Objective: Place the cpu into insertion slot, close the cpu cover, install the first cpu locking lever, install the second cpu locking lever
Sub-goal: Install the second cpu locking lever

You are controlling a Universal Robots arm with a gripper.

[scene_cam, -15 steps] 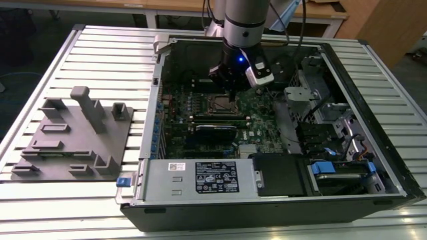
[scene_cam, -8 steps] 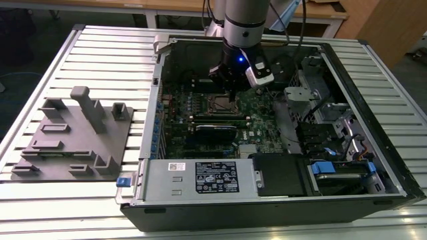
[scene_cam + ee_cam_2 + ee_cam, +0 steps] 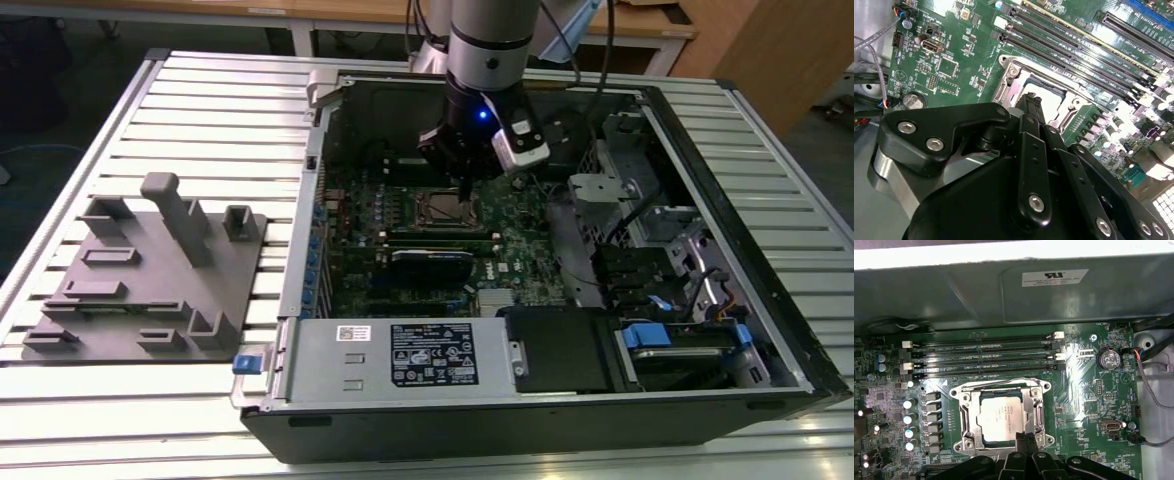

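- The slatted metal table (image 3: 200,110) carries an open computer case (image 3: 747,330); beside the case, toward the exterior view's left, lies a grey fixture tray (image 3: 147,280).
- The green circuit board (image 3: 1089,400) lines the case floor, with long black memory slots (image 3: 984,357) running between the case wall and the insertion slot (image 3: 1004,417).
- The robot arm (image 3: 491,40) reaches down into the case from its far edge, over the board's middle.
- The gripper (image 3: 1024,440) hangs over the socket's right part; its fingers look drawn together into a narrow tip, holding nothing that I can see.
- The cpu cover (image 3: 969,415) lies down flat around the chip, so it looks closed.
- The cpu (image 3: 1001,418) sits seated in the socket, silvery top showing through the window: placing appears done.
- Whether either locking lever is latched I cannot tell; those steps may remain.
- Room is tight: memory slots and capacitors (image 3: 908,425) crowd the socket's edges.
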